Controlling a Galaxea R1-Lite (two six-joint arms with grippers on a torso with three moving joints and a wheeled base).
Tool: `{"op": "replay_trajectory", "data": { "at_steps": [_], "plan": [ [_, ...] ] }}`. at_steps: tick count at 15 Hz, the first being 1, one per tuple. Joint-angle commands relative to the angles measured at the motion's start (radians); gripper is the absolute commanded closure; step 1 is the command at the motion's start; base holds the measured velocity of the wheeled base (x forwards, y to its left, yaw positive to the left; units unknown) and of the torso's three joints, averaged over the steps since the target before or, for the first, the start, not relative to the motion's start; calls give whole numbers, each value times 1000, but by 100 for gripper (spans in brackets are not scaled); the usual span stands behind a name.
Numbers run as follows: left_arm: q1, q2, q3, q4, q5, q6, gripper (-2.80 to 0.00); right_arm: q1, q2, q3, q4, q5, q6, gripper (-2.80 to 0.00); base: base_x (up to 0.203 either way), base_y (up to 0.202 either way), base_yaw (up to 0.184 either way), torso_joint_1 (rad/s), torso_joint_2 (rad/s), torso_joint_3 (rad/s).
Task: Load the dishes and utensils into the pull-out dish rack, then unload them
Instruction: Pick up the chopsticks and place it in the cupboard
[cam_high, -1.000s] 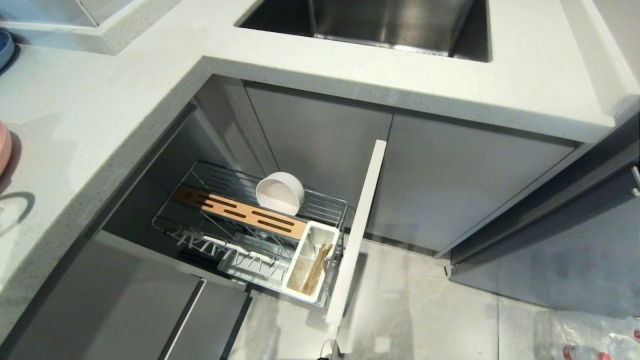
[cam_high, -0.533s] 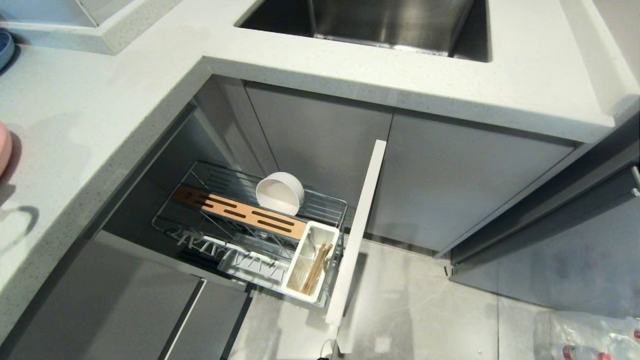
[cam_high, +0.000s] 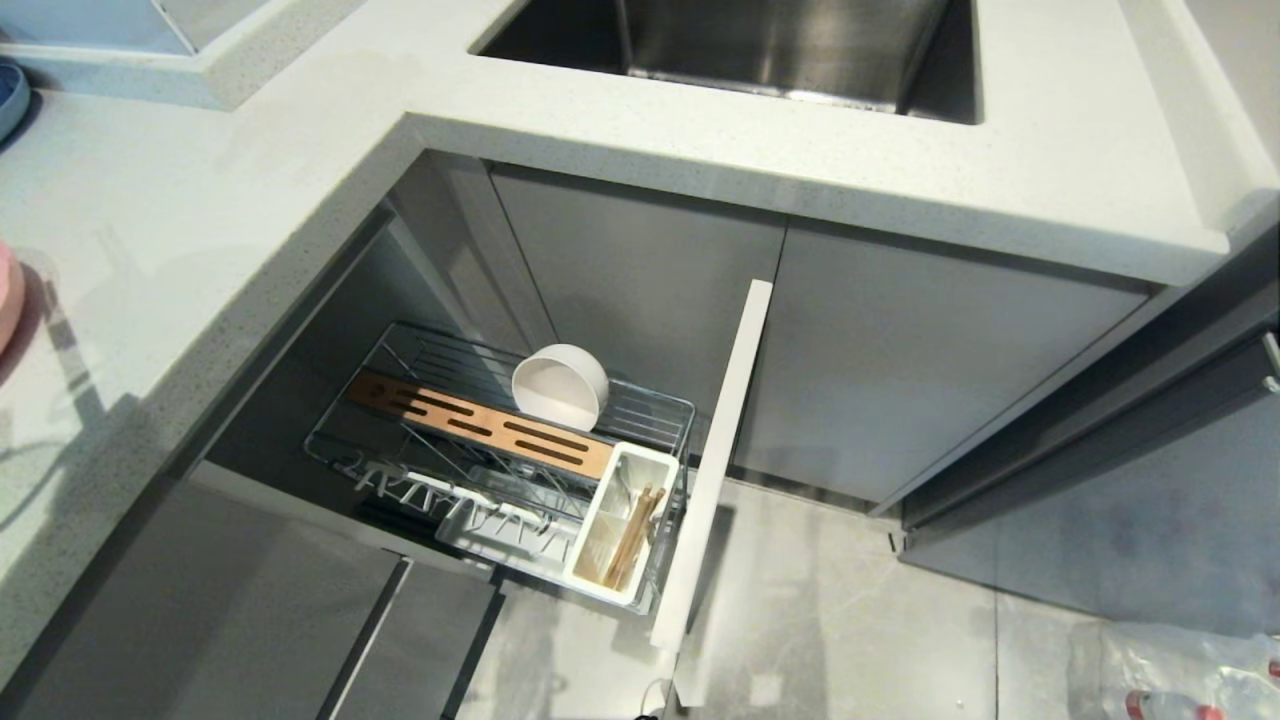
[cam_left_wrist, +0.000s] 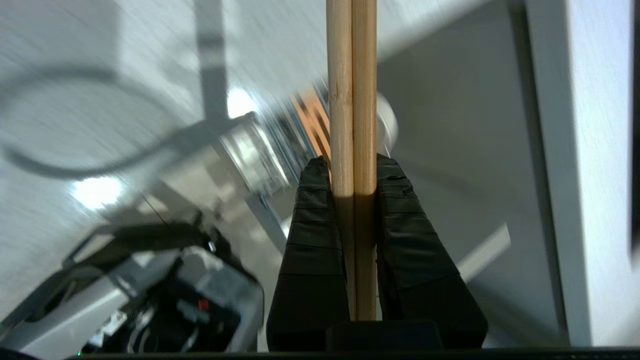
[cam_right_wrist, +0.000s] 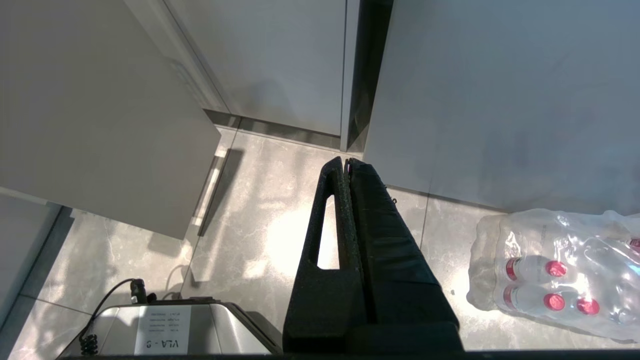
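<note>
Across the head frames the shadow on the counter (cam_high: 150, 250) is shifted; the rack contents are unchanged. A pair of chopsticks (cam_left_wrist: 351, 100) is clamped in the left gripper (cam_left_wrist: 351, 170), out of head view. The white bowl (cam_high: 560, 385) is stood in the dish rack (cam_high: 400, 440); other chopsticks (cam_high: 632, 545) are lodged in the caddy (cam_high: 590, 575). The right gripper (cam_right_wrist: 348, 167) is held closed, empty, above the floor. Risk: the sticks could be fouled on the rack wires if lowered askew.

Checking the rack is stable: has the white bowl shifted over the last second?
No. The white bowl leans at the same spot behind the wooden insert.
</note>
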Motion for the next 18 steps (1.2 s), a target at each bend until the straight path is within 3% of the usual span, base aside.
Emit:
{"op": "replay_trajectory", "data": {
  "at_steps": [1, 7, 8, 10, 18],
  "plan": [
    [-115, -73, 37, 9, -23, -5, 0, 0, 1, 2, 0, 0, 1, 0, 0, 0, 0, 0, 0, 0],
    [-421, -127, 194, 31, -255, 0, 0, 0, 1, 2, 0, 0, 1, 0, 0, 0, 0, 0, 0, 0],
    [-461, -133, 231, 31, -325, 4, 0, 0, 1, 2, 0, 0, 1, 0, 0, 0, 0, 0, 0, 0],
    [-497, -127, 284, 34, -397, 20, 0, 0, 1, 2, 0, 0, 1, 0, 0, 0, 0, 0, 0, 0],
    [-504, 234, 341, 234, -502, 30, 0, 0, 1, 2, 0, 0, 1, 0, 0, 0, 0, 0, 0, 0]
  ]
}}
